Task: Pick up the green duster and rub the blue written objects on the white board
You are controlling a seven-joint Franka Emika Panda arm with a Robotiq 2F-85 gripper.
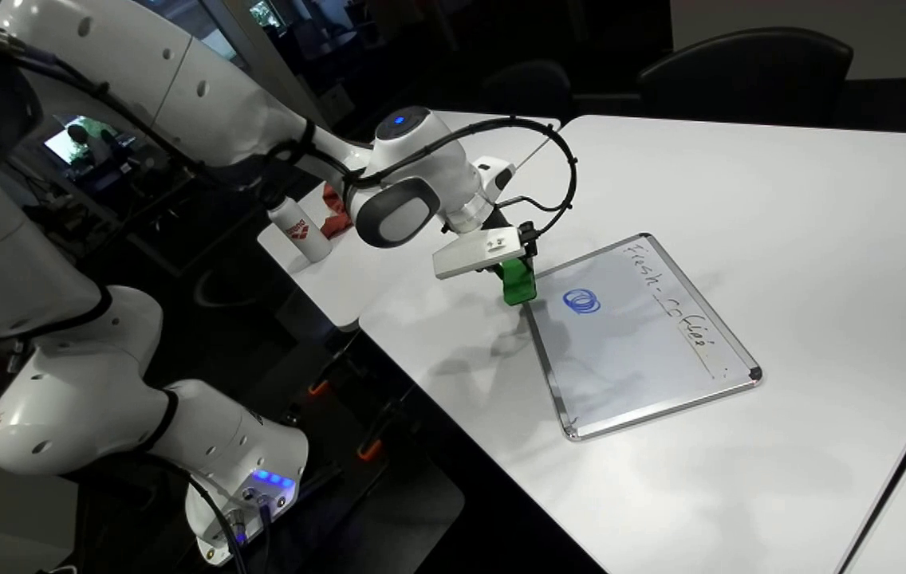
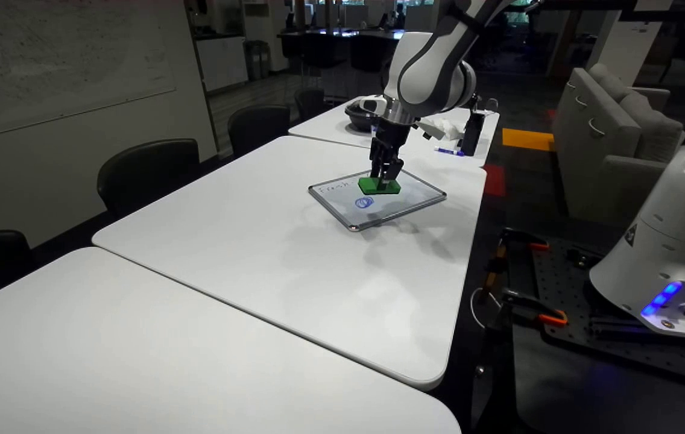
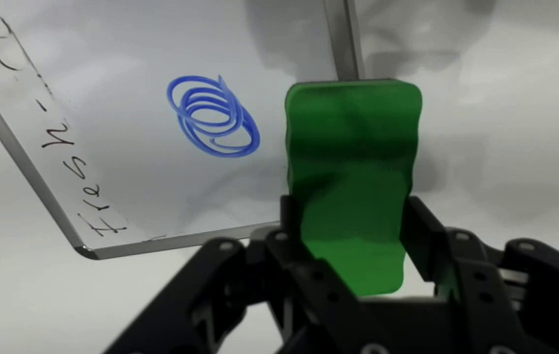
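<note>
The green duster (image 3: 353, 128), a nearly rectangular block, is held by your black gripper (image 3: 351, 221); its jaws are clamped on the two long sides. In your wrist view, the duster covers part of the silver-grey frame (image 3: 344, 44) of the rectangular white board (image 1: 636, 375). Just beside it, you see the blue looped scribble (image 3: 234, 115); the dark handwriting (image 3: 58, 142) runs near another edge.

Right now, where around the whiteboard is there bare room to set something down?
Bare tabletop shows between the whiteboard and the dark table seam, also toward the black chairs. Crowded: the whiteboard's corner nearest the blue scribble, where the gripper holds the green duster.
</note>
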